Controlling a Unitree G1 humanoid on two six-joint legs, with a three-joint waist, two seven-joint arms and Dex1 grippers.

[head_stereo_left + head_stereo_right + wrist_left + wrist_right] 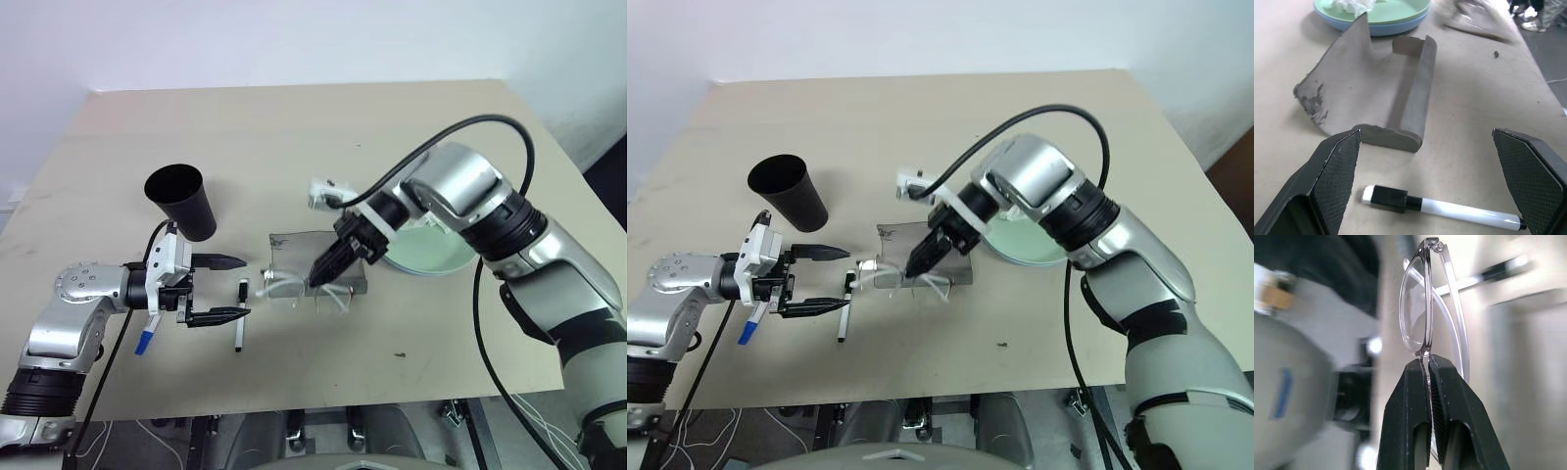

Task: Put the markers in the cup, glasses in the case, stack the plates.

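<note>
While lifted, glasses [1422, 308] between right hand [1429, 364] fingers

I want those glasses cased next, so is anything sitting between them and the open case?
Nothing visible does. The right hand is shut on the glasses, holding them just above the case, whose lid stands open and whose tray looks empty in the left wrist view.

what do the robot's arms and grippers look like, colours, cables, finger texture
Both arms are silver-grey metal with black joint bands. A black cable loops over the right arm. Each gripper has two black tapered fingers with cross-hatched pads, the left gripper on a white mount. The right gripper matches.
</note>
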